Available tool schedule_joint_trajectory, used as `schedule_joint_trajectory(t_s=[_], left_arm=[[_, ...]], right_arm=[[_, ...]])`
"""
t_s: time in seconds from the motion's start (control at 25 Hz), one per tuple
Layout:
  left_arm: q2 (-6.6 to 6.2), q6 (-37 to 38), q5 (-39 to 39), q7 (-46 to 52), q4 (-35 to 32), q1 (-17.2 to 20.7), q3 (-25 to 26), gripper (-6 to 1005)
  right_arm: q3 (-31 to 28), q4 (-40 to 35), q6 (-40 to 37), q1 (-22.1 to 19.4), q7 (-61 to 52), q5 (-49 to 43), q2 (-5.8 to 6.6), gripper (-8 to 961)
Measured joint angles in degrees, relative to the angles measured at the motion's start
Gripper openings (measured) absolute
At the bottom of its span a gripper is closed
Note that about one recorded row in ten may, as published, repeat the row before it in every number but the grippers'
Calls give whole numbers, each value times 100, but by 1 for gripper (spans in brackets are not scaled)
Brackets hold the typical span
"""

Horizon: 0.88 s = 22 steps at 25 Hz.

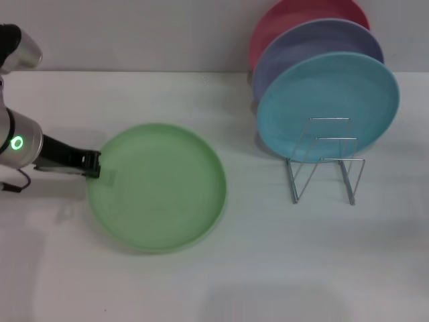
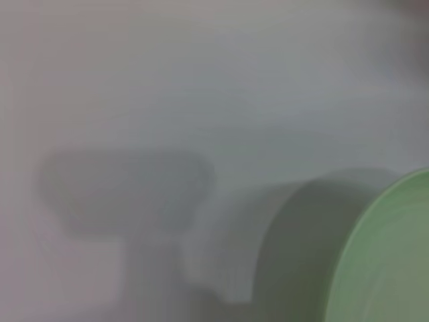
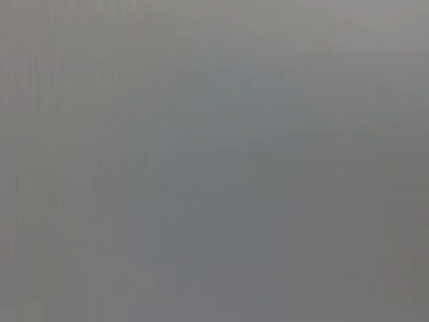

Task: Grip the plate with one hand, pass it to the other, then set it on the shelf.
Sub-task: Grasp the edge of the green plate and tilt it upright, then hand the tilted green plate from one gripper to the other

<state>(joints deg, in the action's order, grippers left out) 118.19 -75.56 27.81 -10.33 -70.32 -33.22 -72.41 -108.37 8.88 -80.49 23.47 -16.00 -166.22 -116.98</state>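
One light green plate (image 1: 157,188) is seen on the white table (image 1: 268,268), its left rim met by the left gripper (image 1: 94,164); whether the fingers are clamped on it cannot be told. Three plates, sky-blue (image 1: 328,100), lavender (image 1: 295,47) and red (image 1: 281,17), are stood in one wire rack (image 1: 325,168). The right gripper is out of sight; its wrist view is blank grey.

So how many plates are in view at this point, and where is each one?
4. The green plate lies on the table with the left gripper at its rim. The sky-blue plate, lavender plate and red plate stand in the wire rack. More could be hidden behind.
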Motion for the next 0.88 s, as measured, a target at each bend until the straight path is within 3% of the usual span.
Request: schedule_joint_trajectory(t_s=[0.52, 0.68, 0.8, 0.84, 0.88], left_arm=[[0, 1138, 860, -853, 94, 346, 412, 33], [13, 1956, 1462, -1341, 165, 658, 400, 33], [21, 2697, 1758, -1618, 207, 882, 217, 33], [25, 3244, 1933, -1775, 241, 1016, 10, 33], [25, 3244, 1933, -1775, 241, 1016, 10, 33]], right_arm=[[1, 10, 236, 51, 286, 3, -1, 672], [1, 14, 289, 67, 287, 3, 1, 672], [-1, 20, 304, 86, 288, 3, 2, 672], [-5, 20, 353, 115, 290, 3, 1, 672], [-5, 20, 353, 115, 290, 3, 1, 672]])
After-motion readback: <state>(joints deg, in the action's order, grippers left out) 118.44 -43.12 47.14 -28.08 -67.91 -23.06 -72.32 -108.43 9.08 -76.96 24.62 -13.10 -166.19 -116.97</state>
